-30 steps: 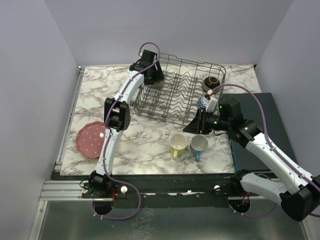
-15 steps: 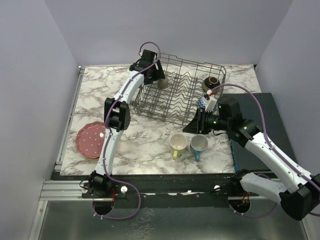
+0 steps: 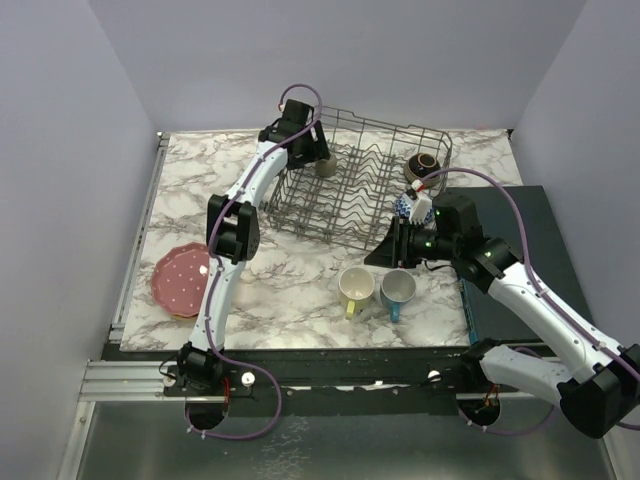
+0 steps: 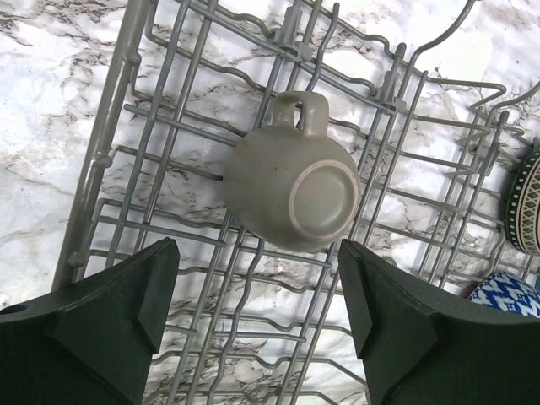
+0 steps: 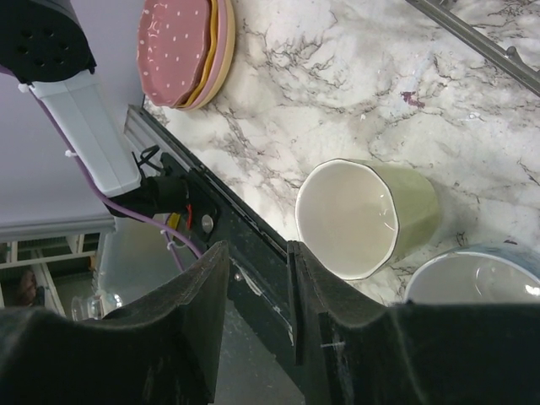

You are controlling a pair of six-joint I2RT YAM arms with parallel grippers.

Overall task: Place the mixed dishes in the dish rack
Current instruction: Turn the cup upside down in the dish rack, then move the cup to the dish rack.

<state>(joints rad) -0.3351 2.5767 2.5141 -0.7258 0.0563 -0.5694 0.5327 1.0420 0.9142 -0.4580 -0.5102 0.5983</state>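
Note:
The dish rack (image 3: 350,200) stands at the back middle of the table. A grey-beige mug (image 4: 291,192) lies in its far left corner on the wires, base toward the camera, and it also shows from above (image 3: 326,168). My left gripper (image 4: 257,312) hangs open just above the mug and touches nothing. A dark brown bowl (image 3: 425,163) and a blue-white bowl (image 3: 404,206) sit at the rack's right end. My right gripper (image 5: 257,278) hovers over the pale yellow mug (image 5: 363,215) and blue mug (image 5: 472,274), its jaws narrowly apart and empty.
A stack of plates with the pink one on top (image 3: 180,278) lies at the table's left front. A dark flat box (image 3: 545,215) lies on the right under the right arm. The rack's upright tines (image 4: 253,278) stand below the left fingers.
My left gripper has opened wider above the grey-beige mug, which lies free in the rack. The right gripper has stayed in place.

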